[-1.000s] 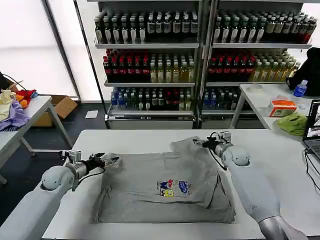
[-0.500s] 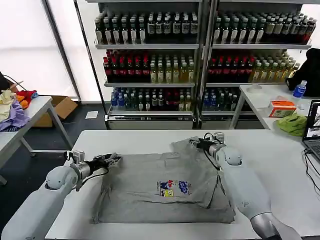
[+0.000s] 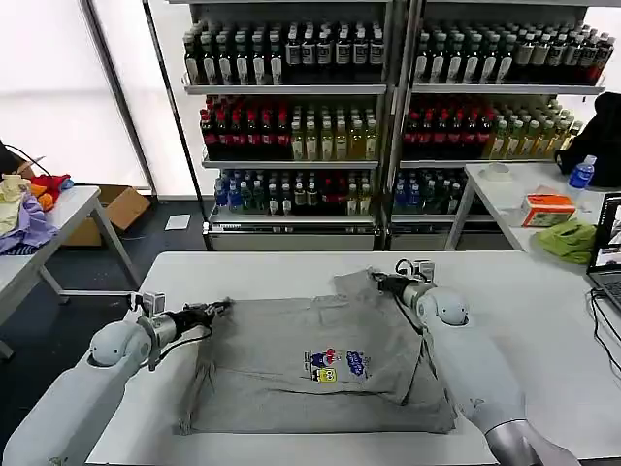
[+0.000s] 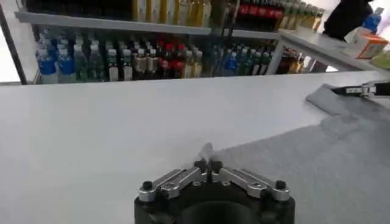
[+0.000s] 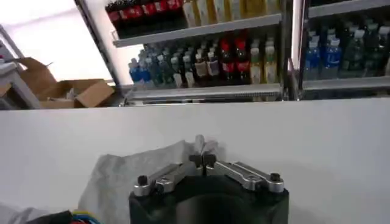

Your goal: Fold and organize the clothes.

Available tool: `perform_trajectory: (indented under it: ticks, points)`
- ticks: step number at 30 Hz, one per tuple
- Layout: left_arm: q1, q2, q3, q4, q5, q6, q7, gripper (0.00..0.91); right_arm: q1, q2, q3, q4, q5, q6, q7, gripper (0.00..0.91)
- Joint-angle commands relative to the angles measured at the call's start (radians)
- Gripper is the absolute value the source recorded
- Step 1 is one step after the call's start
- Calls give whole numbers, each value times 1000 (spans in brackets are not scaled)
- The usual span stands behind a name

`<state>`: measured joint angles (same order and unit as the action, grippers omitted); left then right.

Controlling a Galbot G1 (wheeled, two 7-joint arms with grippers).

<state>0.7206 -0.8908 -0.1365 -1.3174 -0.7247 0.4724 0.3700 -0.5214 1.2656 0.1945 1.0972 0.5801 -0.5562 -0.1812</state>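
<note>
On the white table (image 3: 543,291), your left gripper (image 3: 219,308) and right gripper (image 3: 376,279) are each pinching the T-shirt (image 3: 320,359); bottle shelves (image 3: 388,107) are standing well behind.

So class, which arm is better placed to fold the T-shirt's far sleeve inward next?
Probably the right: its end effector is shut on the far sleeve of the T-shirt. The left end effector pinches the opposite shoulder edge, farther away.

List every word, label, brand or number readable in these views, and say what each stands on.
None can be read.
Colourful cartoon chest print on the light grey cotton T-shirt: too small.
Labels on the shelved drink bottles: too small.
Orange box on the side table: blurred.
</note>
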Motion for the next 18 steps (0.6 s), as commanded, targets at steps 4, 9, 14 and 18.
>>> perform_trajectory:
  ticks: [4, 9, 14, 18]
  points:
    - [55, 22, -66, -131, -49, -34, -47, 10, -117, -46, 68, 258, 149, -7, 52, 0]
    - [162, 40, -142, -262, -63, -32, -72, 10, -212, -78, 133, 413, 222, -22, 85, 0]
    - [302, 56, -232, -414, -59, -36, -100, 10, -356, -114, 205, 624, 257, -22, 100, 0]
    - [400, 64, -294, -507, -47, -43, -116, 10, -531, -134, 282, 769, 259, -21, 101, 0]
